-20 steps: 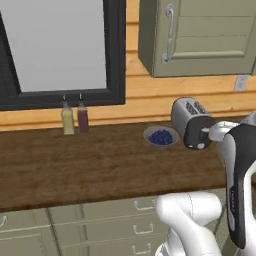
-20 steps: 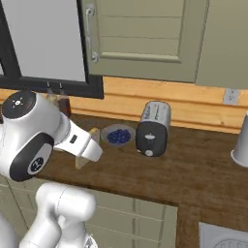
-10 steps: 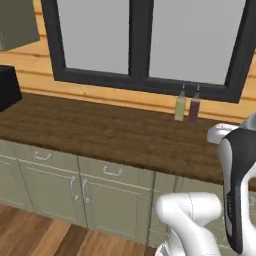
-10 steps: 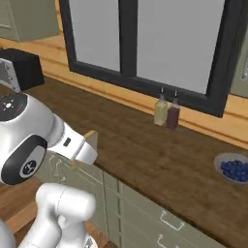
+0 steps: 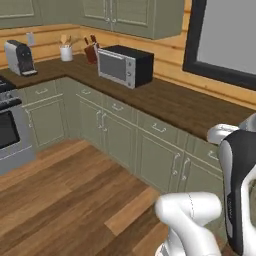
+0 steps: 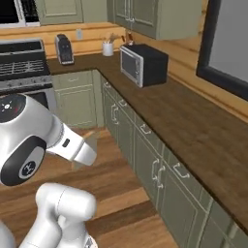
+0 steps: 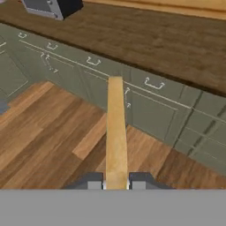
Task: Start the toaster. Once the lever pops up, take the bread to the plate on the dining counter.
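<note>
In the hand view my gripper (image 7: 116, 184) is shut on the bread (image 7: 115, 132). The tan slice is seen edge-on, sticking straight out from between the fingertips over the wood floor and the green cabinet fronts. From the right base view a corner of the bread (image 6: 91, 139) peeks out past the white wrist, at about drawer height in front of the cabinets. The toaster, its lever, the plate and the dining counter are out of view.
A dark wood worktop (image 5: 190, 107) on green cabinets (image 6: 145, 155) runs along the wall, carrying a boxy toaster oven (image 5: 125, 65). At the far corner stand a coffee machine (image 5: 19, 57) and a stove (image 6: 22, 63). Open wood floor (image 5: 65, 200) lies in front.
The base has turned, so the whole scene has swept sideways: toaster, berry bowl and bottles left the pictures, and the toaster oven, stove and floor came in. The bread stays in the gripper.
</note>
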{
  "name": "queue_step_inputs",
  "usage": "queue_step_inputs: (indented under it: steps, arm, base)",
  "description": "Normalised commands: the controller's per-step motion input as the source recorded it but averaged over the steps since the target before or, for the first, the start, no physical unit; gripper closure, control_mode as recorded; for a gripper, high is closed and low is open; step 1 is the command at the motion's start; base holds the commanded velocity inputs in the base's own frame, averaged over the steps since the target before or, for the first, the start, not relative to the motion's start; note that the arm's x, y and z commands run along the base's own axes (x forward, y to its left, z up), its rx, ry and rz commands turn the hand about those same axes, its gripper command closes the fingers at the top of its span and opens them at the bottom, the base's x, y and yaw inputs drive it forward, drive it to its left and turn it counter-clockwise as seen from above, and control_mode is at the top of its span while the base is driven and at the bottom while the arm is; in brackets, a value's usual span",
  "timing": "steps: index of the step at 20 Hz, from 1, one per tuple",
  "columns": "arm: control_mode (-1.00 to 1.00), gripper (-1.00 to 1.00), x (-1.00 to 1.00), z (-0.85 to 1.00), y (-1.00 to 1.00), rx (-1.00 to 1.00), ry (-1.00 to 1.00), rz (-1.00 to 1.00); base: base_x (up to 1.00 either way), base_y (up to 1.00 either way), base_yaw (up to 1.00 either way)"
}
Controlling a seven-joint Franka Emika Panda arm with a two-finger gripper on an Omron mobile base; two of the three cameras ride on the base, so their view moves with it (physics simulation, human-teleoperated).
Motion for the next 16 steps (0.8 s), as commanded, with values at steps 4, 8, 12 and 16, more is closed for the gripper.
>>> queue_step_inputs:
  steps: [4, 8, 12, 16]
  arm:
    - [1.0, 1.0, 0.0, 0.0, 0.0, 0.0, 0.0, 0.0]
    - [1.0, 1.0, 0.0, 0.0, 0.0, 0.0, 0.0, 0.0]
    - [1.0, 1.0, 0.0, 0.0, 0.0, 0.0, 0.0, 0.0]
    - [1.0, 1.0, 0.0, 0.0, 0.0, 0.0, 0.0, 0.0]
  base:
    - [0.0, 0.97, 0.77]
    - [0.26, 0.77, 0.74]
    - [0.75, 0.46, 0.65]
    - [0.97, 0.3, 0.61]
